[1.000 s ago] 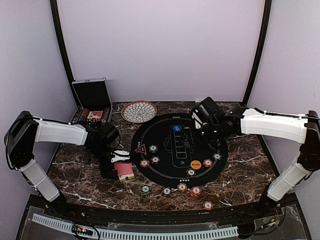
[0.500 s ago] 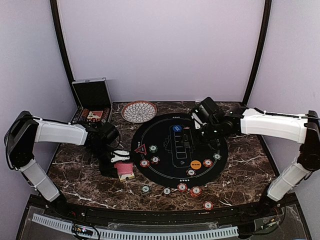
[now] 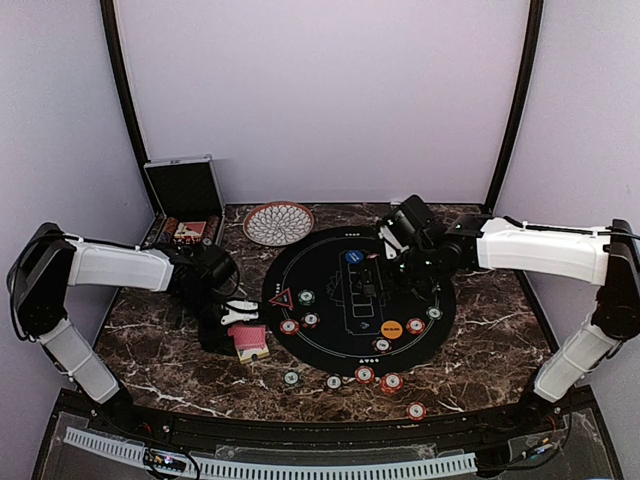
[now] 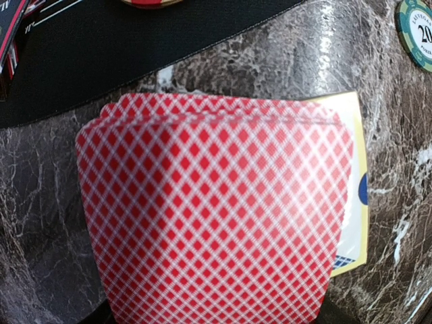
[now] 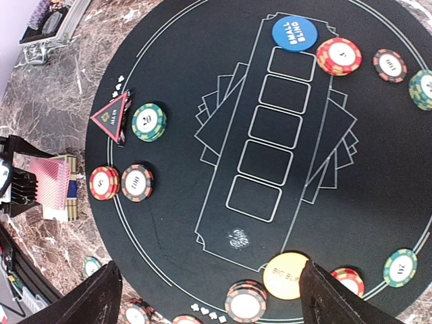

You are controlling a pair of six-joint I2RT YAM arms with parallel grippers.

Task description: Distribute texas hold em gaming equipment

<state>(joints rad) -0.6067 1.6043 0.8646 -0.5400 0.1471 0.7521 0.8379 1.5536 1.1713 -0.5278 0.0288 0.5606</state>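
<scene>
Top view: left end effector (image 3: 240,333) is pinching the red-backed card deck (image 3: 248,342) just off the left rim of the round black mat (image 3: 335,350), over the marble surface (image 3: 480,350). Fingers mostly hidden by deck + wrist, can't tell if deck is lifted. Right end effector (image 3: 385,265) hangs over far part of mat nr blue button (image 3: 353,257); jaw gap unreadable here. Vs 1 s ago: left jaws have closed in on deck, deck in same spot; right arm nudged slightly left.

Left wrist: card deck (image 4: 216,209) fills frame, own fingers hidden behind it. Pale yellow piece (image 4: 354,169) pokes out at deck's right, unclear what it is. Green chip (image 4: 418,34) cut off top right.

Right wrist: own fingers (image 5: 94,300) at btm corners, spread wide, holding nothing. Only here: print readable on blue button (image 5: 294,34) & orange button (image 5: 285,275). Red triangle marker (image 5: 113,116) sits just beside a green chip (image 5: 149,121). Deck (image 5: 50,182) at left edge.
</scene>
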